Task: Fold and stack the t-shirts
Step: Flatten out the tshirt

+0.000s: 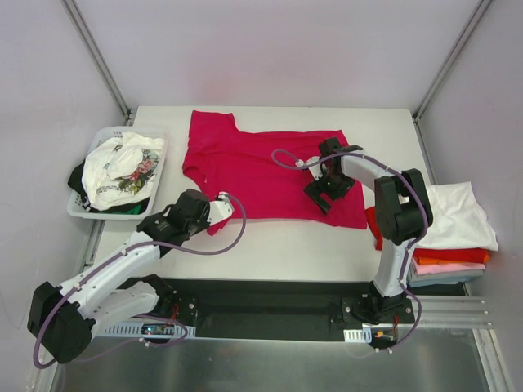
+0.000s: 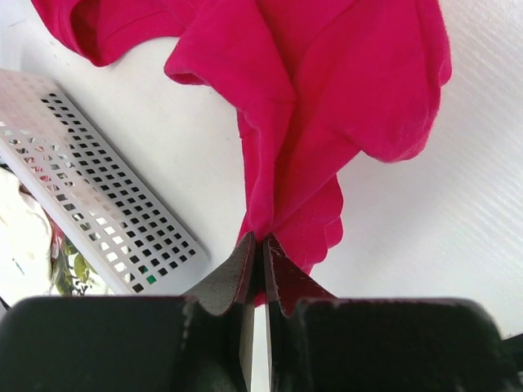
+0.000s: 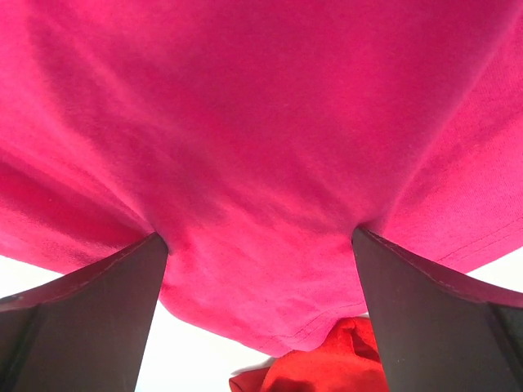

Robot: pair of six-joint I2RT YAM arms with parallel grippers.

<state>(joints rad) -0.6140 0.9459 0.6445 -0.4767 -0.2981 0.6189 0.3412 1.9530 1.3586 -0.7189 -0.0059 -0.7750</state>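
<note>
Beside the white basket of crumpled shirts, the left pincer pinches an edge of the crimson t-shirt spread on the counter, the right pincer stands spread over its right part, and folded shirts sit stacked at far right.

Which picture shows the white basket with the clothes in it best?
The top view: the whole white basket shows, with shirts heaped inside. The left wrist view catches only one holed wall. The right wrist view shows none of it.
</note>
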